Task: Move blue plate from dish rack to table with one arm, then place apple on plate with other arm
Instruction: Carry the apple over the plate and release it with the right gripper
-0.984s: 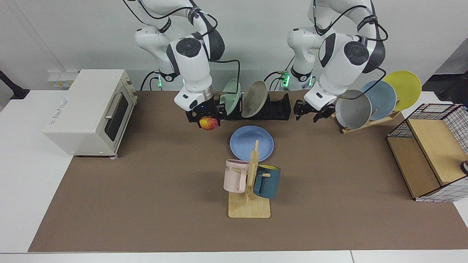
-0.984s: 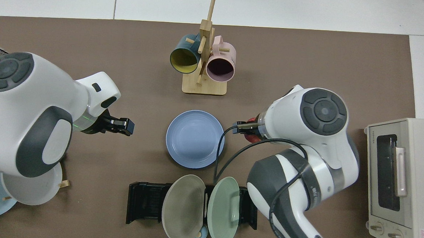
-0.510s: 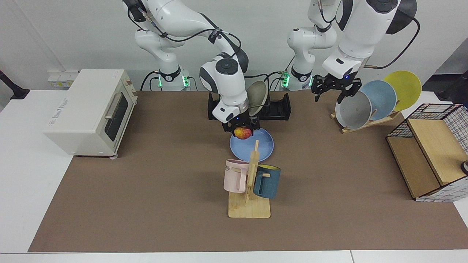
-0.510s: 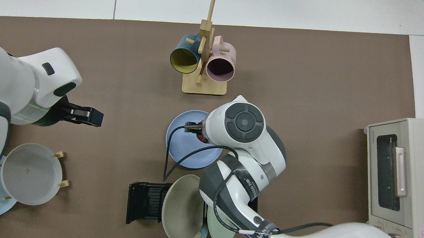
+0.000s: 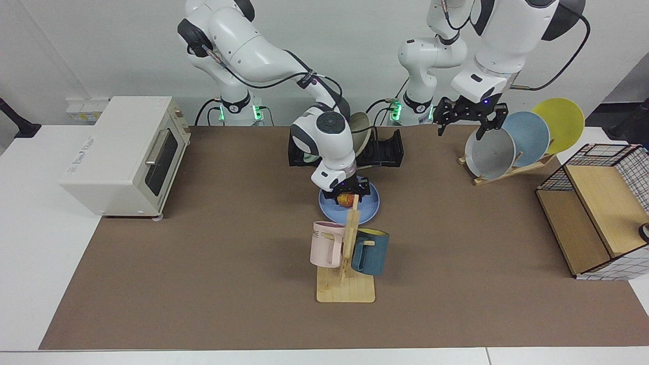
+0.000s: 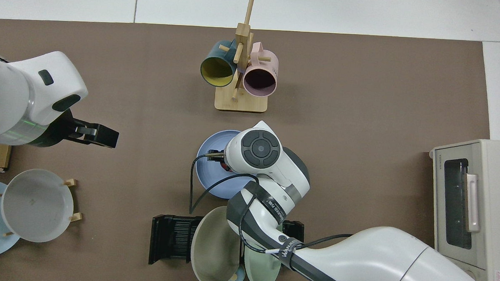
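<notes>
Apple (image 5: 347, 199) on blue plate (image 5: 371, 205) (one each).

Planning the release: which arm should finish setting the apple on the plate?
Right. The right gripper holds the apple low over the blue plate; the left gripper waits, open, by the wooden plate stand.

Plain white wall (image 5: 101, 45) behind, with perhaps a socket strip (image 5: 86, 105) low down

Facing view across table (image 5: 203, 284), top view overhead, both distant
</notes>
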`<action>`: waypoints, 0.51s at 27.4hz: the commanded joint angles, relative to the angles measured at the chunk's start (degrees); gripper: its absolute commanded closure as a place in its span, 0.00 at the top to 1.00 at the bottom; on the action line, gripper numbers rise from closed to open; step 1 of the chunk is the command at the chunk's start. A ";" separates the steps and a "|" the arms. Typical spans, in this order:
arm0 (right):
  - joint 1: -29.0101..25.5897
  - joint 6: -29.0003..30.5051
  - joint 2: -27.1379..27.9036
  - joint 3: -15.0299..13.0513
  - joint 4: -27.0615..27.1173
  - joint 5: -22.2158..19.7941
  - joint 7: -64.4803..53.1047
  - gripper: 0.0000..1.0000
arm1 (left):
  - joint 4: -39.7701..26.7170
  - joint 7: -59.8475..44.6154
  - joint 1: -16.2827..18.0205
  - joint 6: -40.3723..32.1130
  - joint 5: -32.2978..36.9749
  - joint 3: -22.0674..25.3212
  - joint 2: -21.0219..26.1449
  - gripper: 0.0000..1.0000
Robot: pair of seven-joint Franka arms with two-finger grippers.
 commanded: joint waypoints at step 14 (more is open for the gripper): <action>-1.95 -6.21 -3.66 4.03 3.70 -2.74 1.19 1.00 | 0.87 1.87 0.78 -1.60 1.03 0.32 -0.37 1.00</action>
